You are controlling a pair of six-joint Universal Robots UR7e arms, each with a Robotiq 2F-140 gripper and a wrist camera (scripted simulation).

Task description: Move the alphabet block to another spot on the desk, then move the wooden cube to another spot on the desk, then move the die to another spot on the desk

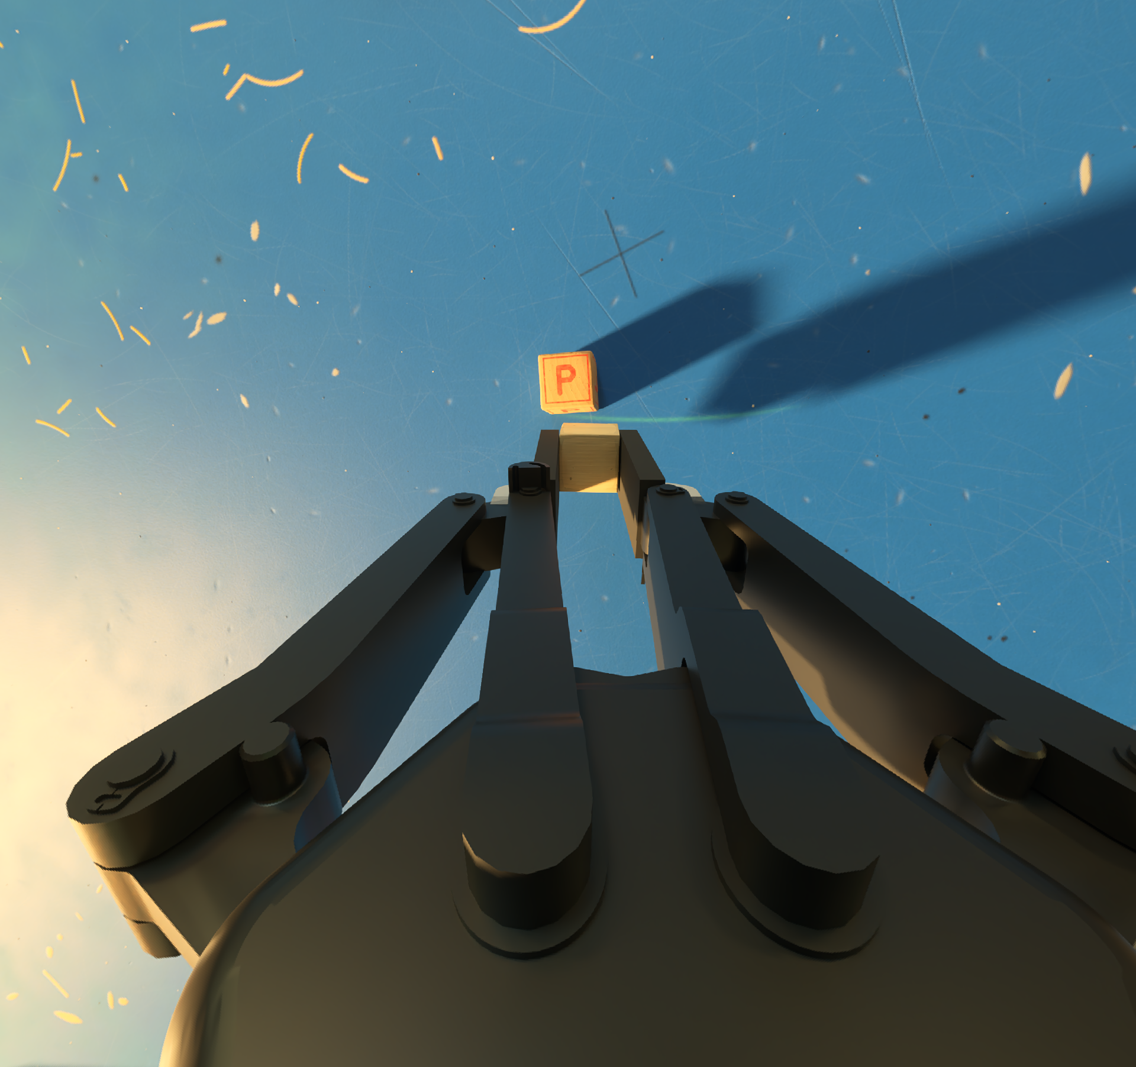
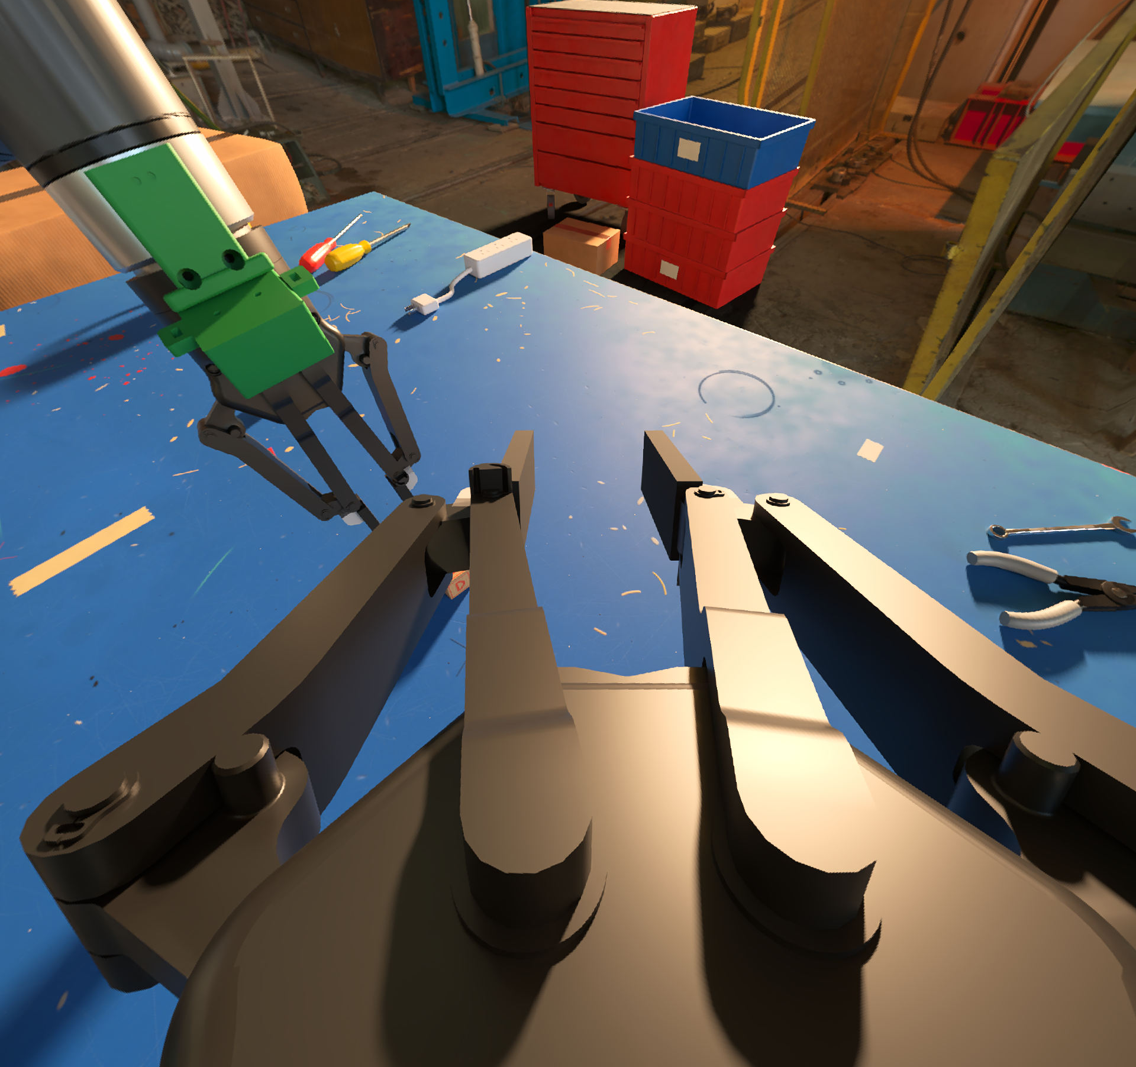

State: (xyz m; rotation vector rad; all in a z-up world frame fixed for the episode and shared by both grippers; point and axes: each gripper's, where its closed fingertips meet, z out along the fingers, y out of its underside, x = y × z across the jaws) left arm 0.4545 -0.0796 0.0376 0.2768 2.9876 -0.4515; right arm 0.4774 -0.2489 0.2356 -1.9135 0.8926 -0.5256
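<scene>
In the left wrist view my left gripper [image 1: 589, 446] is shut on the plain wooden cube [image 1: 588, 460], which sits between its pads over the blue desk [image 1: 799, 116]. The alphabet block [image 1: 567, 381], orange with a red letter, stands on the desk just beyond the cube. In the right wrist view my right gripper [image 2: 587, 466] is open and empty above the desk. A corner of the alphabet block [image 2: 458, 584] shows behind its left finger. The left arm with its green mount [image 2: 246, 331] reaches down at the left, fingertips hidden. No die is in view.
Two screwdrivers [image 2: 347, 251] and a white power strip [image 2: 498, 252] lie near the desk's far edge. Pliers [image 2: 1057, 595] and a wrench [image 2: 1063, 527] lie at the right. A strip of tape [image 2: 80, 549] is at the left. A red drawer cabinet [image 2: 590, 97] and stacked bins [image 2: 707, 202] stand beyond the desk.
</scene>
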